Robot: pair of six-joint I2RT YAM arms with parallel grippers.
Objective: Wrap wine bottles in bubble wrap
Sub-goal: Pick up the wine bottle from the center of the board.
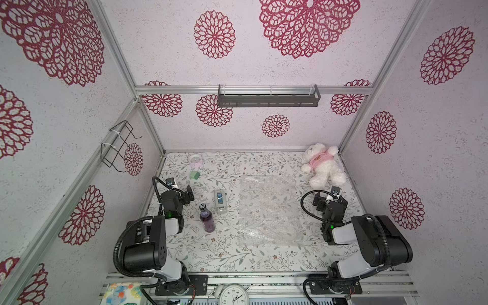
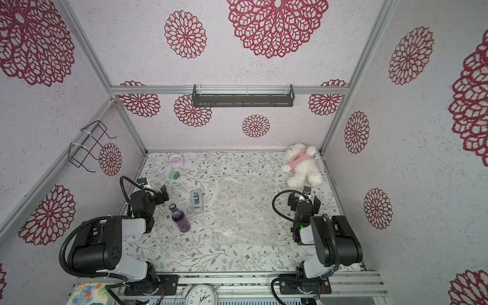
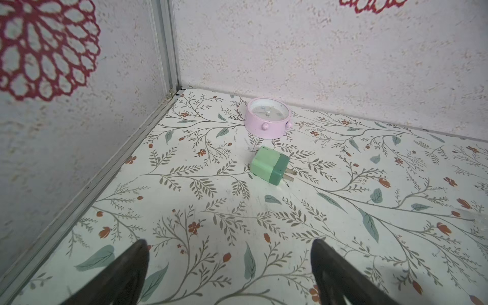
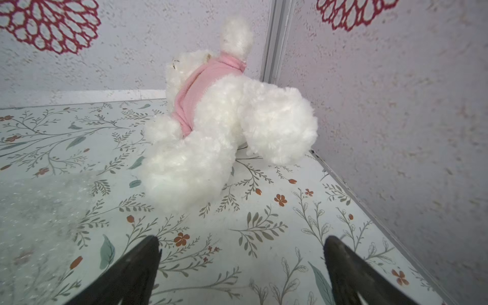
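Bottle (image 1: 207,219): clear glass, purple liquid

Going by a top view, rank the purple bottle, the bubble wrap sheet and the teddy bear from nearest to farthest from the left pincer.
Measured from the left pincer in a top view:
1. bottle: standing close by, on the pincer's inner side.
2. bubble wrap: flat at the table's middle, beyond the tape dispenser.
3. teddy bear: in the far corner on the right arm's side.

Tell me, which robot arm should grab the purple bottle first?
Likely the left. The purple wine bottle stands right beside the left gripper, which is open and empty. The right gripper, also open, sits across the flat bubble wrap sheet, farther from the bottle.
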